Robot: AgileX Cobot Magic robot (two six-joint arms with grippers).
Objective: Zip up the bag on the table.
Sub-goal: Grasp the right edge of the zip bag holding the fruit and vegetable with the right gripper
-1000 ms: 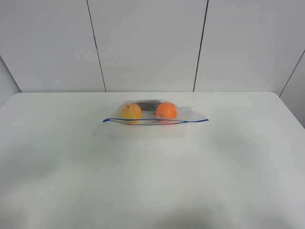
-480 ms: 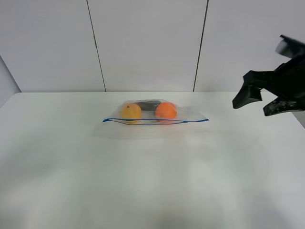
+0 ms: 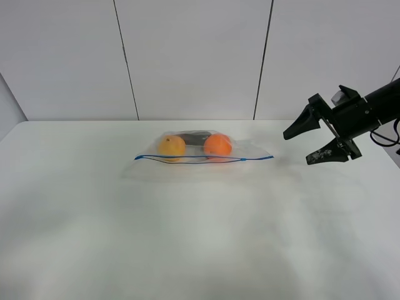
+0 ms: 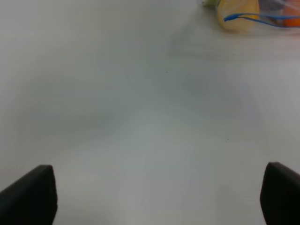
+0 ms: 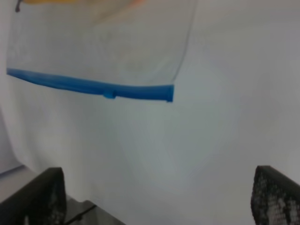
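Note:
The clear bag [image 3: 203, 150] lies on the white table [image 3: 187, 237] towards the back middle, with its blue zip strip [image 3: 206, 158] along the near edge. Two orange fruits [image 3: 217, 144] and a dark object show through it. My right gripper [image 3: 299, 147] is open and hangs just right of the bag's right end, apart from it. The right wrist view shows the zip strip's end [image 5: 89, 86] ahead of the open fingertips [image 5: 42, 197]. My left gripper [image 4: 154, 197] is open over bare table, far from the bag [image 4: 253, 11]. It does not show in the exterior high view.
A white panelled wall [image 3: 194, 56] stands behind the table's back edge. The right arm's body [image 3: 375, 106] reaches in from the right edge of the exterior high view.
The right arm came into view from the right. It has moved down and left towards the bag's right end. The bag has not moved.

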